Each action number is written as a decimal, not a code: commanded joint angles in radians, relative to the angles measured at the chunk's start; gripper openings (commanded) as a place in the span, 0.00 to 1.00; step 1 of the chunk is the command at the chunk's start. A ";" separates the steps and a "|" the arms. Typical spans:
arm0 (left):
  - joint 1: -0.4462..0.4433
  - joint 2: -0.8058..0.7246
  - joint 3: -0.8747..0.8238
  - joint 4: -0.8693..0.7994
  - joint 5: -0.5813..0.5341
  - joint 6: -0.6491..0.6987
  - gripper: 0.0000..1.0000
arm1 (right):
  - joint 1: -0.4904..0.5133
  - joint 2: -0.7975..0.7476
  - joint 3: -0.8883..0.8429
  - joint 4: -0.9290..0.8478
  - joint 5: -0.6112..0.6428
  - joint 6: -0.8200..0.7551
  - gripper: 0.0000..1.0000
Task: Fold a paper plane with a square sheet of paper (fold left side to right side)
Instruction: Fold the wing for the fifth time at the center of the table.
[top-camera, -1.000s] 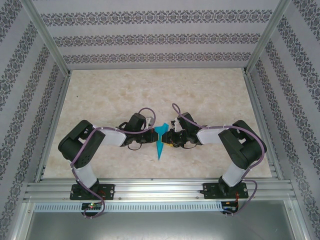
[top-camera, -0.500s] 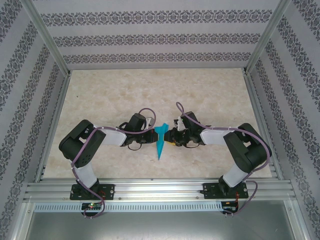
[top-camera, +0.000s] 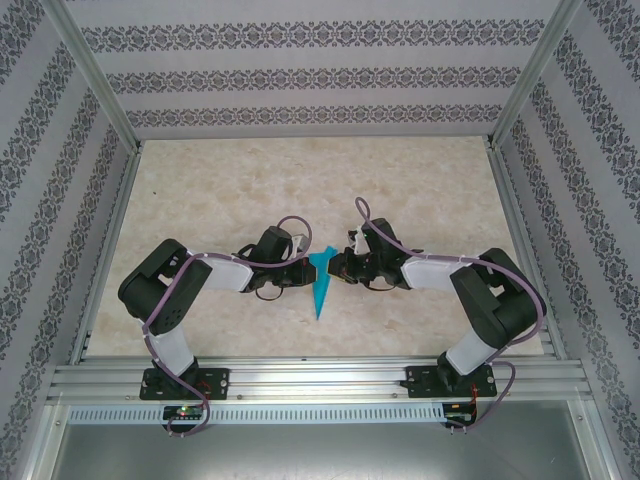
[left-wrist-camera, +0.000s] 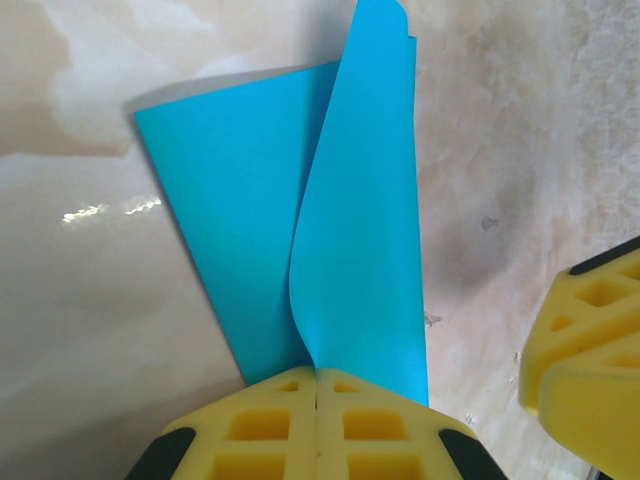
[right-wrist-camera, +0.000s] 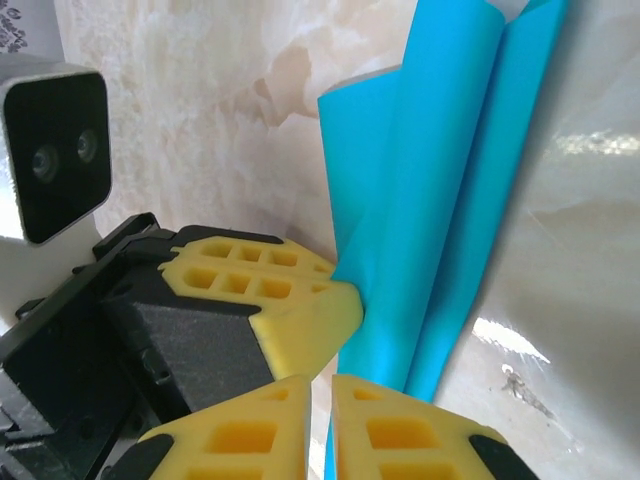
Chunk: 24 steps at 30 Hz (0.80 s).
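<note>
Marbled beige tabletop (top-camera: 200, 190) sits inside patterned walls, and the teal paper plane (top-camera: 320, 290) lies near its middle, between the two arms. From above, its long axis runs roughly from far to near, with the wide end up between the claws and the sharp tip pointing toward the arm bases, leaning a little to the left. The left claw (left-wrist-camera: 317, 378) is pressed closed on the paper at the wide end; in its wrist view the sheet comes straight out from between the yellow pads, and the upper flap bows up off the layer below rather than lying flat. The right claw (right-wrist-camera: 322, 385) has its fingers drawn almost together with a thin slit between them. We cannot tell whether any paper is nipped there; from the left wrist it seems to stand just beside the sheet. We judge the paper very light, thin and floppy, quick to crease or crumple and likely to slide on the glossy stone. So we would take it by a free edge at the wide end, close to the existing crease, with a gentle pinch.
</note>
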<state>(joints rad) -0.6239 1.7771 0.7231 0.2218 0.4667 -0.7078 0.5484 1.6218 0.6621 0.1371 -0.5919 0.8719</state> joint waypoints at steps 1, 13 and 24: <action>0.010 0.036 0.012 -0.005 -0.023 0.027 0.03 | 0.013 0.034 0.030 0.028 0.018 0.013 0.14; 0.010 0.039 0.017 -0.013 -0.024 0.034 0.02 | 0.035 0.103 0.060 0.048 0.014 0.018 0.14; 0.010 0.037 0.022 -0.037 -0.048 0.039 0.02 | 0.037 0.136 0.064 0.045 0.022 0.007 0.14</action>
<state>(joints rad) -0.6228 1.7790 0.7277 0.2146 0.4694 -0.7074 0.5743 1.7355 0.7048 0.1570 -0.5877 0.8783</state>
